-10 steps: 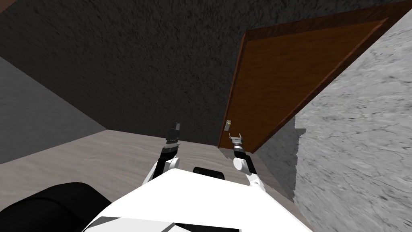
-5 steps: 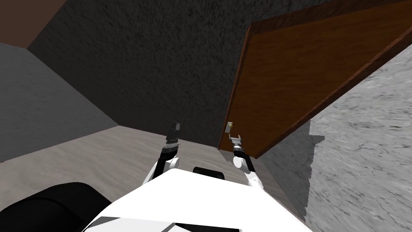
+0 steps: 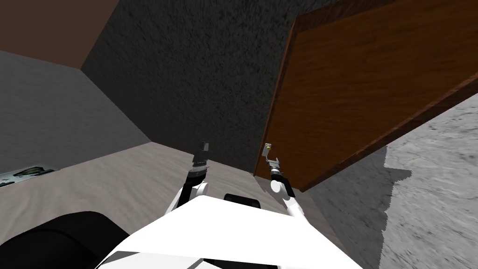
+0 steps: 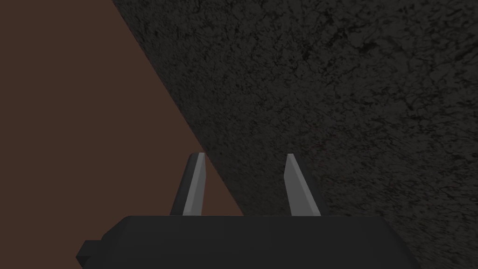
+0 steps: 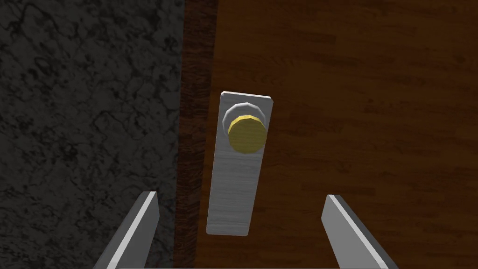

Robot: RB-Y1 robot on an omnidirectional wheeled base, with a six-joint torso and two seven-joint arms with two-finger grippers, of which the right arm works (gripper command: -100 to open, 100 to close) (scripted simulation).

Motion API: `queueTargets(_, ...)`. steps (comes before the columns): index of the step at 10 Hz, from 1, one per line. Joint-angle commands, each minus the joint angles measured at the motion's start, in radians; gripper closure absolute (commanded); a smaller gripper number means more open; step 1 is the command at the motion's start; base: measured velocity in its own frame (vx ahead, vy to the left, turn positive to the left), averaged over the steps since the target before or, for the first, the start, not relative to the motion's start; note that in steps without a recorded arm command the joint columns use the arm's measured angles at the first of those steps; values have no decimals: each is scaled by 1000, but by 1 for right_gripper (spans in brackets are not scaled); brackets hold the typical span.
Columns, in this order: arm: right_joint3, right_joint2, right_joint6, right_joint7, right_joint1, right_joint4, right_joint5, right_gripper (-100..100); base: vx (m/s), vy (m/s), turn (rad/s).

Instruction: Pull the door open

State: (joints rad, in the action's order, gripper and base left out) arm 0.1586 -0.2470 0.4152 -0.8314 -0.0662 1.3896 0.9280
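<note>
A brown wooden door (image 3: 354, 93) (image 5: 354, 116) stands ahead on the right, with a darker frame strip along its near edge. A yellow knob (image 5: 247, 134) (image 3: 266, 148) sits on a grey metal plate (image 5: 235, 187). My right gripper (image 5: 240, 205) (image 3: 274, 161) is open just short of the plate, with the plate between its fingers and the knob a little beyond the fingertips (image 5: 149, 210). My left gripper (image 4: 246, 161) (image 3: 202, 148) is open and raised to the left, facing the dark wall.
A dark rough wall (image 3: 186, 70) runs left of the door. A light grey stone wall (image 3: 439, 187) stands on the right. The pale floor (image 3: 116, 177) stretches to the left, with a flat patterned thing (image 3: 23, 173) at its far left edge.
My view has swung, so the door looks larger and the left wall corner has come in. The right gripper has closed in toward the knob plate. The left arm has not moved.
</note>
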Motion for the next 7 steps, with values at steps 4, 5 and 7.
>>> queueTargets(4, -11, -42, 10, -68, 12, -59, 48, -100, 78, -74, 132)
queueTargets(5, -15, -51, 13, -77, 11, -64, 50, -100, 199, 6, 168)
queueTargets(7, -30, -80, 25, -108, 6, -83, 57, -100, 162, 4, 101)
